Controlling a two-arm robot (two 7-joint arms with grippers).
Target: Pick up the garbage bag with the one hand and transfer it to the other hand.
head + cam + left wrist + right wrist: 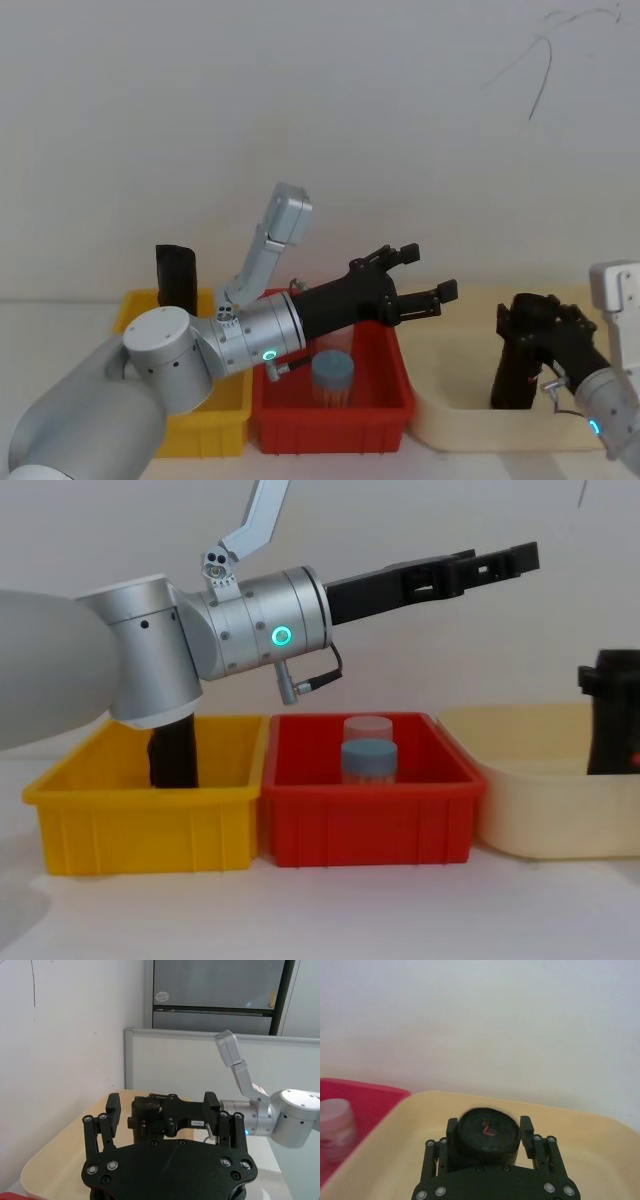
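head view: my left gripper (pixel 430 272) hangs spread above the red bin (pixel 330 425). my right gripper (pixel 535 318) hides the top of the garbage bag (pixel 512 385), which is upright in the cream tray (pixel 450 425). right wrist view: its fingers (pixel 526 1130) pinch the bag's sides. chest view: the frame edge cuts the bag off and the tray wall hides its base.

White matte surface (pixel 300 920), flat, spanning the chest view from edge to edge. Three open containers stand directly on it in one row, listed from the robot's left to its right. First, a yellow rectangular plastic bin (pixel 150 830). Second, a red rectangular plastic bin (pixel 365 825) of like build just beside it, rims close together. Third, a cream shallow tray with rounded corners (pixel 540 815), just beside the red bin. All three sit level, bases flat on the surface.
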